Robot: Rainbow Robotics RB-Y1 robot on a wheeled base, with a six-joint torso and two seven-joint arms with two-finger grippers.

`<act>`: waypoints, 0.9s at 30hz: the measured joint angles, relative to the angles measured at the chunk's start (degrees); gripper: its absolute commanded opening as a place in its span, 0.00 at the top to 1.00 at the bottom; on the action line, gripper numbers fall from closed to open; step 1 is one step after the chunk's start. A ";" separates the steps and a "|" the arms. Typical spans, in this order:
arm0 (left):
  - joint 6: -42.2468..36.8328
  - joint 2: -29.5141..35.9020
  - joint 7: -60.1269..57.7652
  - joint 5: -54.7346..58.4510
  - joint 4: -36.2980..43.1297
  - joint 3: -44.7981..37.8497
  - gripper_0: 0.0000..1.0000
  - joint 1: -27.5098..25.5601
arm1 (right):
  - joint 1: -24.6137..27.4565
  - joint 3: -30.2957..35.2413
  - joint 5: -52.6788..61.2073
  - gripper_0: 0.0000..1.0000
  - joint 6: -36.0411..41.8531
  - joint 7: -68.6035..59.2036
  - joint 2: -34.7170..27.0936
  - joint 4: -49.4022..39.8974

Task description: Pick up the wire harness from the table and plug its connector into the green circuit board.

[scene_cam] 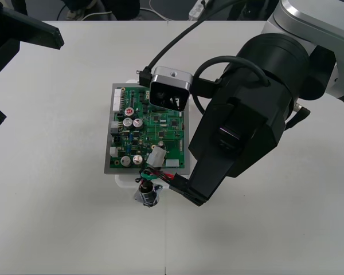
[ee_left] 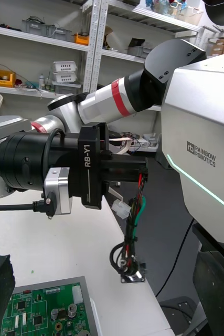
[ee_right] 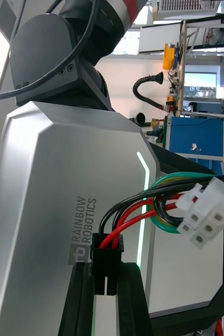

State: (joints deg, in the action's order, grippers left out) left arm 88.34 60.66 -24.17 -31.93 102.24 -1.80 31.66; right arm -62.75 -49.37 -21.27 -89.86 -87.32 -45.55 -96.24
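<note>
Table holds green board; right claw clenches harness plug; left claw released, parked left.

Table: pale top, matt and smooth, no visible grain.
Circuit board: green lacquered face with a slight sheen; the small cans on it have bright metal tops.
Base: white, smooth, apparently plastic.
Harness: thin wires in shiny red, black and green plastic sleeving.
Plug: black moulded plastic, matt.
White connector: smooth white plastic, faint gloss.
Socket: round, bare metal, dull shine.
Right gripper: black fingers, matt and hard; black housing, satin finish.
Camera: silver casing, brushed look, apparently metal.
Right arm: satin silver metal links; the red ring is glossy.
</note>
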 measured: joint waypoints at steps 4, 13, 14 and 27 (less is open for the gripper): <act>0.00 0.00 0.00 0.00 0.01 0.00 0.00 0.00 | -0.53 -0.17 0.00 1.00 0.00 0.00 0.49 0.26; 0.00 0.00 0.00 0.09 0.03 0.00 0.00 0.00 | -1.81 -0.17 0.00 1.00 0.00 0.00 1.73 2.96; 0.00 0.00 0.01 0.15 0.04 0.00 0.00 0.00 | -1.89 -0.17 0.00 1.00 0.00 0.00 1.78 3.29; 0.00 0.00 0.01 0.35 0.21 0.00 0.00 0.00 | -2.28 -0.17 0.02 1.00 0.00 0.00 1.96 3.77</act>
State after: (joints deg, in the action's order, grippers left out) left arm 88.34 60.66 -24.16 -31.58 102.45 -1.80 31.66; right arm -65.03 -49.54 -21.25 -89.86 -87.33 -43.59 -92.47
